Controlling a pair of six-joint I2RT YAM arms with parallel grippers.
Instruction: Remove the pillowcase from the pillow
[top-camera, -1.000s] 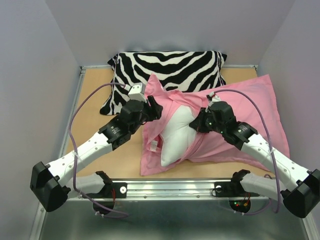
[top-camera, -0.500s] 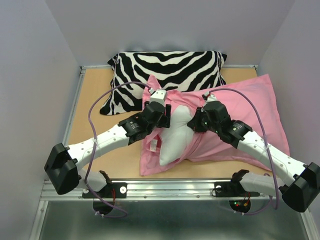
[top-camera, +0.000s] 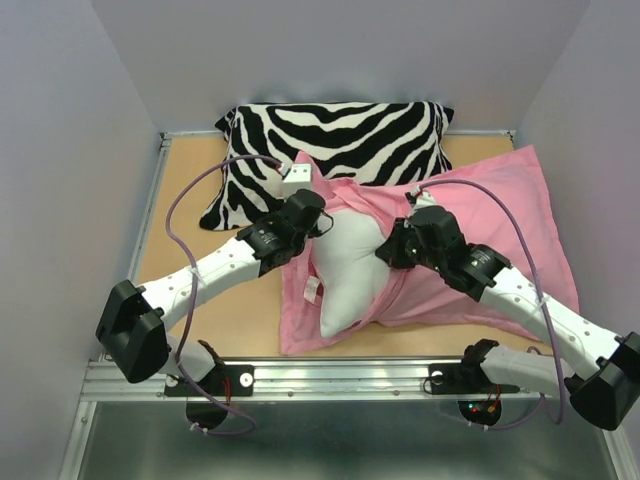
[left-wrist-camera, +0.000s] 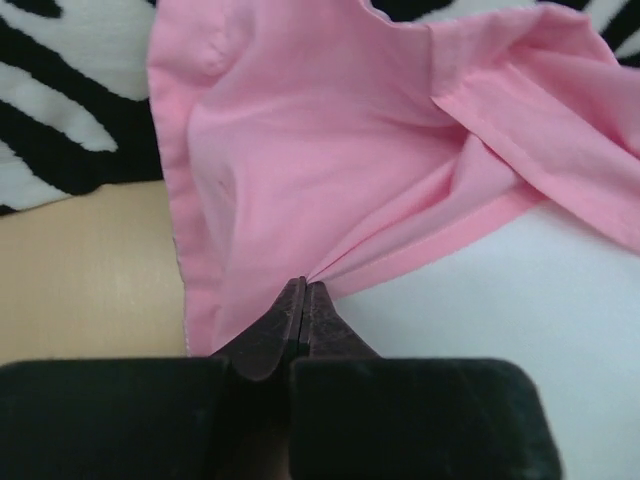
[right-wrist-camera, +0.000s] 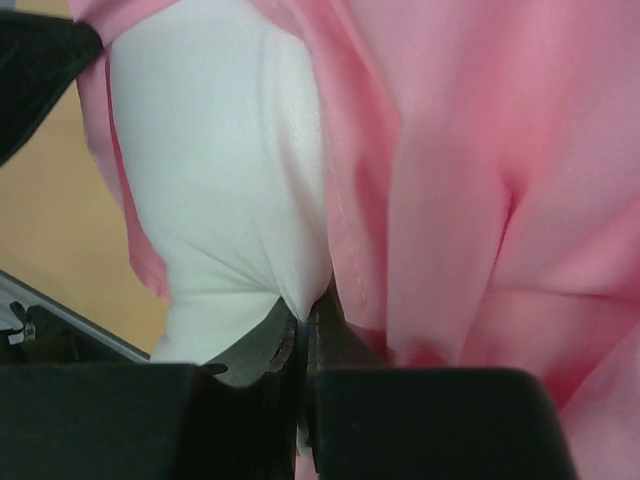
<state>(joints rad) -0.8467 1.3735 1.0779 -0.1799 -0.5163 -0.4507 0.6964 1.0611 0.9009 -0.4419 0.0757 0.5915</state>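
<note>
The pink pillowcase (top-camera: 490, 200) lies at right on the table, its open end pulled back to the left. The white pillow (top-camera: 350, 270) bulges out of that opening, a small tag (top-camera: 312, 290) at its left edge. My left gripper (top-camera: 322, 222) is shut on the pillowcase's hem at the top left of the opening; in the left wrist view its tips (left-wrist-camera: 305, 286) pinch a fold of pink pillowcase (left-wrist-camera: 300, 130) beside the white pillow (left-wrist-camera: 520, 300). My right gripper (top-camera: 385, 250) is shut on a pinch of the pillow (right-wrist-camera: 220, 150), next to the pillowcase (right-wrist-camera: 480, 150).
A black-and-white zebra cushion (top-camera: 330, 130) lies at the back, partly under the pillowcase's far corner. Bare wooden tabletop (top-camera: 190, 210) shows at left. A metal rail (top-camera: 340, 372) runs along the near edge. Walls enclose the table on three sides.
My left arm came down at the pillowcase's opening and its open jaws shut on the hem. The right gripper stayed shut on the pillow, barely moving.
</note>
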